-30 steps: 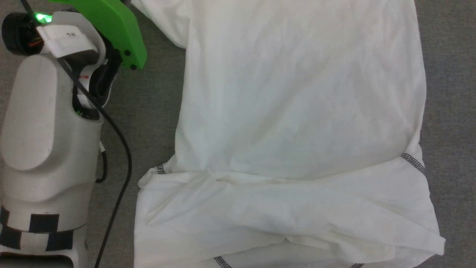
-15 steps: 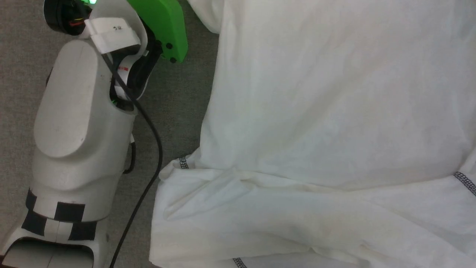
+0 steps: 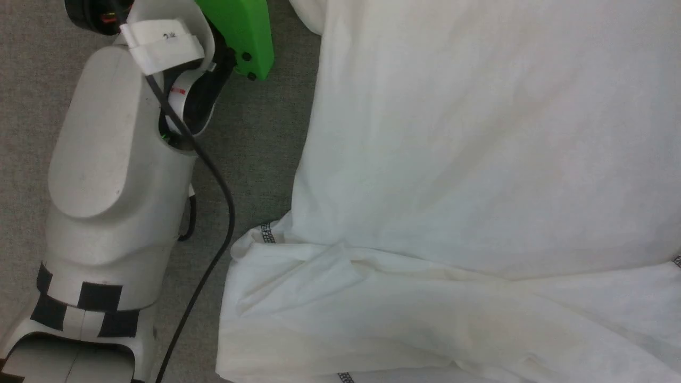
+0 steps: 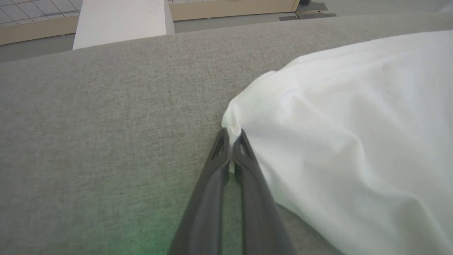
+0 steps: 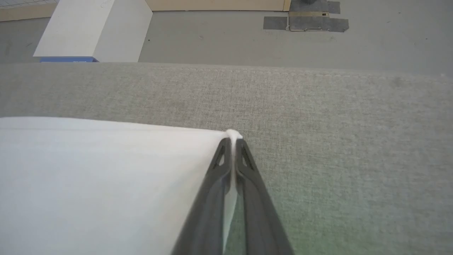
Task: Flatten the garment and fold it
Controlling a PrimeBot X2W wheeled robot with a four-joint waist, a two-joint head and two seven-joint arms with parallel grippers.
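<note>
Garment - where's it at?
- Spread on grey cloth surface. Head view: covers centre out to 3 o'clock, top edge to bottom. Folded band across 6 o'clock, dark stitching at its 9 o'clock corner.
- L claw?
- Left gripper, wrist view: fingers pressed together, pinching a bunched white garment corner at the tips; fabric runs off toward 3-5 o'clock.
- R?
- Right gripper: fingers together too, clamped on a flat garment corner. Cloth lies toward 8-9 o'clock, bare grey surface at 3.
- Else?
- Left arm at 9 o'clock in head view w/ black cable beside it, green part at 11. White box on floor, 11 o'clock, R wrist view.
</note>
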